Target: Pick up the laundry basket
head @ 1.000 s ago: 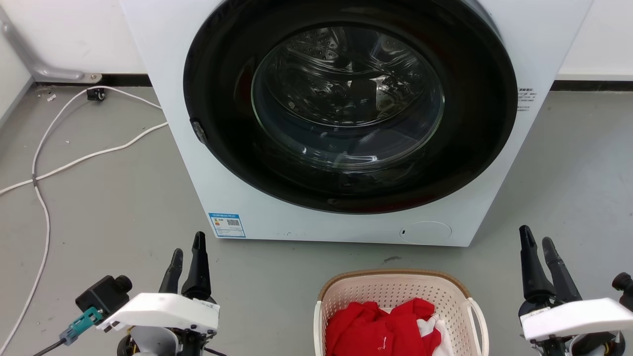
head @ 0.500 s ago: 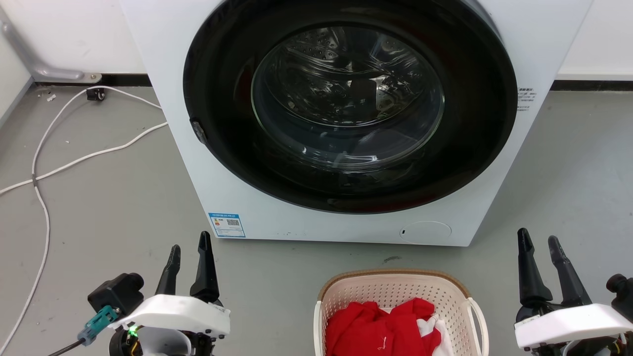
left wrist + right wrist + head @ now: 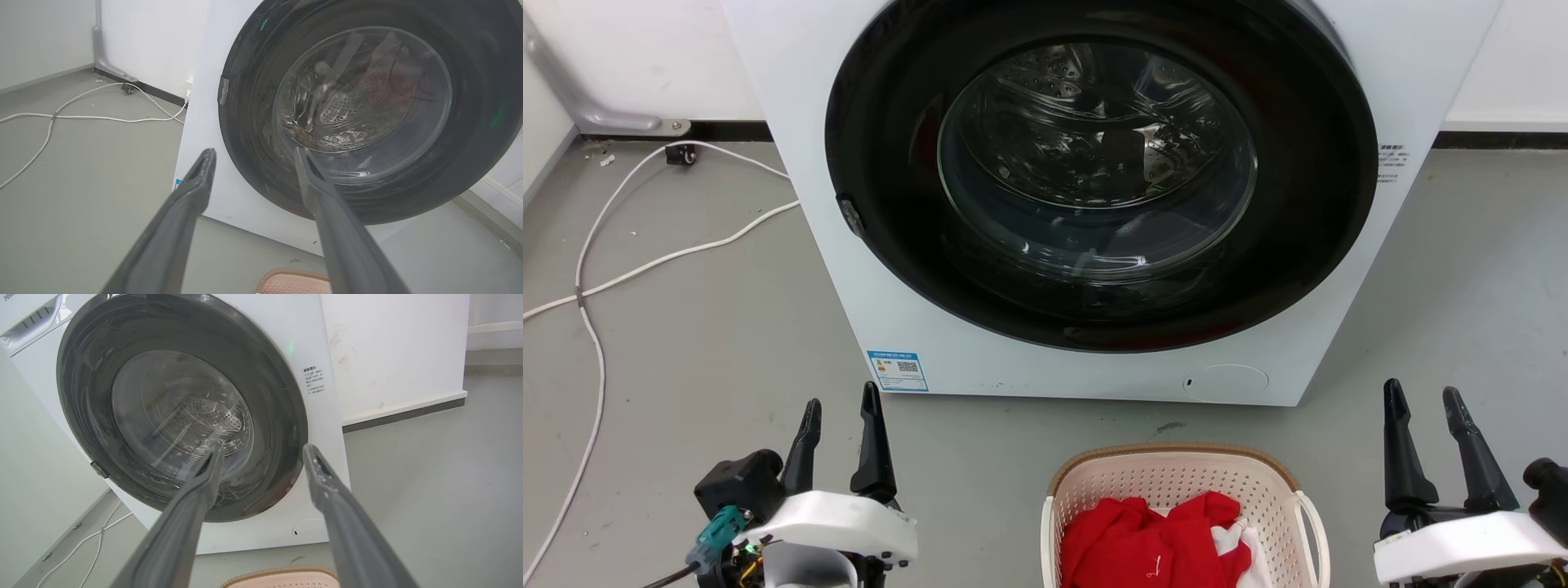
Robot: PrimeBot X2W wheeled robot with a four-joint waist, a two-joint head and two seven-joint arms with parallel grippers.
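Laundry basket [image 3: 1168,483] — on the floor [image 3: 980,482], washing machine [image 3: 931,327] just behind it, red clothes [image 3: 1135,535] inside. Left gripper [image 3: 841,398], right gripper [image 3: 1422,389] — fingers spread, empty, well apart either side of basket. You risk tipping it: uneven grips on the handles [image 3: 1313,531] would spill clothes.

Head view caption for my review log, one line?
Cream-white perforated plastic laundry basket holding red cloth before a white front-loading washing machine; open left gripper and right gripper flank it.

laundry basket [image 3: 1176,490] — near half cut off below
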